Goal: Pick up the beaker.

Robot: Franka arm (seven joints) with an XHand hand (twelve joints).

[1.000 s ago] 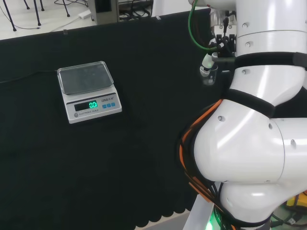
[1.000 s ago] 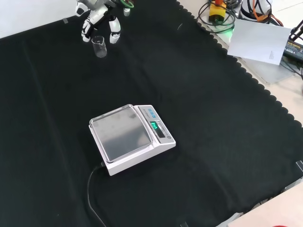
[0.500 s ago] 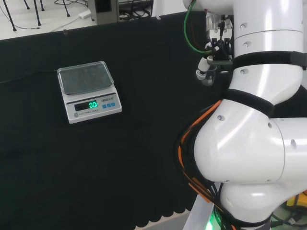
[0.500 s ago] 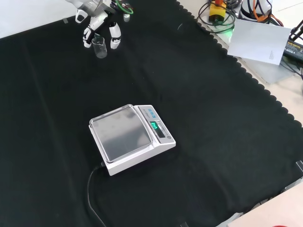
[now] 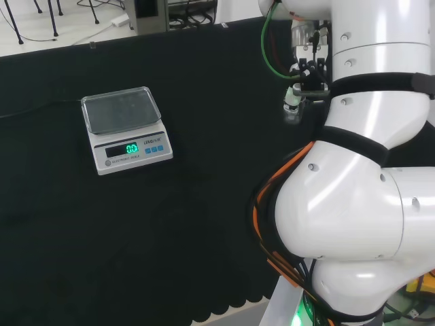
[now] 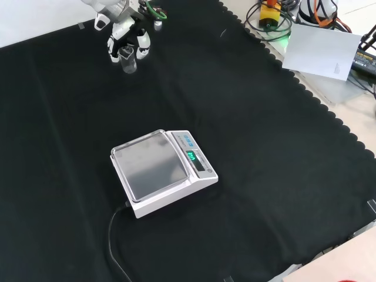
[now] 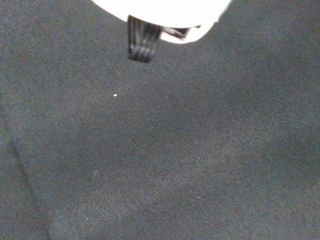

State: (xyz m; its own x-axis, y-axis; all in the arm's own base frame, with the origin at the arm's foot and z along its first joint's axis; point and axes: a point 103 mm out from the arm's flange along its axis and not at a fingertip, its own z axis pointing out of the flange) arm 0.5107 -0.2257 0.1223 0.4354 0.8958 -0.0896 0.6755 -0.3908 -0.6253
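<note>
A small clear beaker [image 6: 127, 60] stands on the black cloth at the top left of the front view. The black and white hand [image 6: 126, 36] comes down over it. Its fingers [image 6: 143, 48] curl close on both sides of the glass, and the beaker's base still rests on the cloth. In the head view the hand [image 5: 293, 96] shows just left of the white arm links, with the beaker [image 5: 292, 114] under it, half hidden. The wrist view looks at bare cloth, with a blurred white part of the hand [image 7: 160, 10] at its edge.
A white digital scale [image 6: 163, 171] with a lit display sits mid-cloth, also in the head view [image 5: 126, 130], well apart from the hand. Its cable [image 6: 115, 247] runs off toward the front. Cables and a grey sheet [image 6: 323, 50] lie beyond the cloth's scalloped edge.
The hand has come lower and its fingers have drawn in round the beaker. The beaker has shifted slightly to the right in the front view.
</note>
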